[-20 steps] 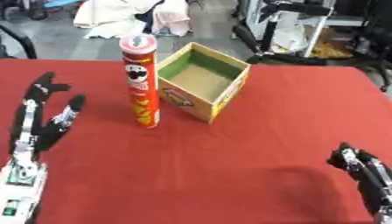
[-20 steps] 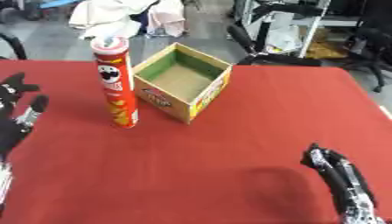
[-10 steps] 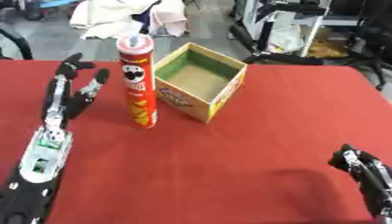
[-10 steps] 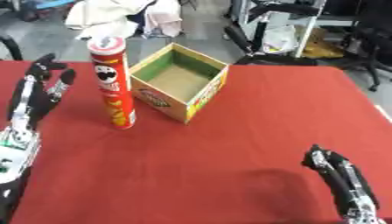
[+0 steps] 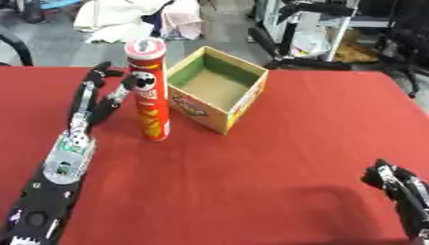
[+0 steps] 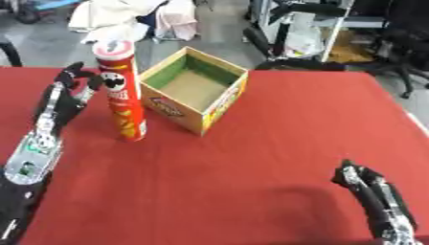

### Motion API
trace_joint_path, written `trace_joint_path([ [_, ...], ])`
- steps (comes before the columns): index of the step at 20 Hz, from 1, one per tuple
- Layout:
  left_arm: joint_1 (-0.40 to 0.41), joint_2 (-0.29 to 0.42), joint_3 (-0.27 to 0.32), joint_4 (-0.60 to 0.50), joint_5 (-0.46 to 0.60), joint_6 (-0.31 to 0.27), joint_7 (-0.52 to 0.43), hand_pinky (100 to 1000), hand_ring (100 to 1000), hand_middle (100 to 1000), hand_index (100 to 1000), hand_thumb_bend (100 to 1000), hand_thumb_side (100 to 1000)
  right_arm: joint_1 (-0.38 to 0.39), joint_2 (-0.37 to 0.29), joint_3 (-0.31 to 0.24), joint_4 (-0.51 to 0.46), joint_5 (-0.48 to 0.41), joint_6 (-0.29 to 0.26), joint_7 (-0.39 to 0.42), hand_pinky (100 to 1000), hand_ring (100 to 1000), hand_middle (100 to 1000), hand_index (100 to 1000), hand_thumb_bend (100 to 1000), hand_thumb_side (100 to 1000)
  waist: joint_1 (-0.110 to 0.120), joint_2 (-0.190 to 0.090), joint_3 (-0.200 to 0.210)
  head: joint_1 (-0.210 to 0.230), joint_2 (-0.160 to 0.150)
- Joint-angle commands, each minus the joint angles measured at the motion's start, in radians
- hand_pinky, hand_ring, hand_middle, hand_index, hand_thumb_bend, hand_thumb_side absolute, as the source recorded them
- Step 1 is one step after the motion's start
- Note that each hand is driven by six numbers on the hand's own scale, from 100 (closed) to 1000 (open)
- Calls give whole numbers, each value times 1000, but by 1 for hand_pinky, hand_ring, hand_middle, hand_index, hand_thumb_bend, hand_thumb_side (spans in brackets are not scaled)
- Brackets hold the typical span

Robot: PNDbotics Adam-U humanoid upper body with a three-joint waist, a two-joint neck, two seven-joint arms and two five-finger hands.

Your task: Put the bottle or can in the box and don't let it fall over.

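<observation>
A tall red chip can (image 5: 148, 91) stands upright on the red table (image 5: 276, 158), just left of an open cardboard box (image 5: 217, 88) with a green inside. My left hand (image 5: 94, 98) is beside the can on its left, fingers spread and open, the fingertips (image 5: 132, 84) close to the can's upper part; contact is unclear. At the lower right corner rests my right hand (image 6: 373, 198), fingers relaxed, holding nothing.
Beyond the table's far edge are white cloths (image 5: 126, 19), office chairs (image 5: 298, 43) and a metal frame (image 5: 318, 14). The box stands askew, one corner toward me.
My left arm has reached forward and to the right, from well left of the can to right beside it. The can, box and right hand have stayed put.
</observation>
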Motion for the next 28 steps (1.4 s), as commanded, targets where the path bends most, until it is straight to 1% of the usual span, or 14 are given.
trace_joint_path([
  [1, -33, 31, -5, 15, 8, -12, 2, 1000, 1000, 932, 737, 717, 747, -10, -20, 2, -13, -2, -1, 4, 804, 631, 531, 561, 100, 583, 4, -13, -5, 3, 1],
  [13, -100, 53, -26, 121, -15, -22, 25, 1000, 1000, 934, 742, 716, 759, -15, -16, 9, -13, -5, -1, 12, 804, 631, 531, 562, 100, 584, 2, -13, -26, 7, -4],
  [16, -114, 56, -32, 150, -16, -40, 9, 1000, 1000, 942, 753, 680, 777, -17, -14, 11, -13, -5, -1, 13, 805, 631, 531, 562, 100, 585, 1, -11, -31, 7, -5],
  [20, -130, 57, -35, 185, -2, -69, -21, 1000, 1000, 952, 764, 654, 791, -19, -13, 13, -13, -6, 0, 16, 805, 631, 531, 562, 100, 586, 0, -10, -36, 9, -5],
  [24, -143, 57, -37, 211, 21, -91, -48, 1000, 1000, 954, 769, 649, 797, -20, -12, 14, -13, -6, 0, 17, 805, 631, 531, 562, 100, 586, 0, -10, -39, 10, -6],
  [28, -150, 56, -41, 232, 22, -99, -62, 1000, 1000, 956, 775, 648, 807, -20, -12, 14, -13, -6, 0, 18, 805, 631, 531, 562, 100, 586, 0, -10, -39, 11, -5],
])
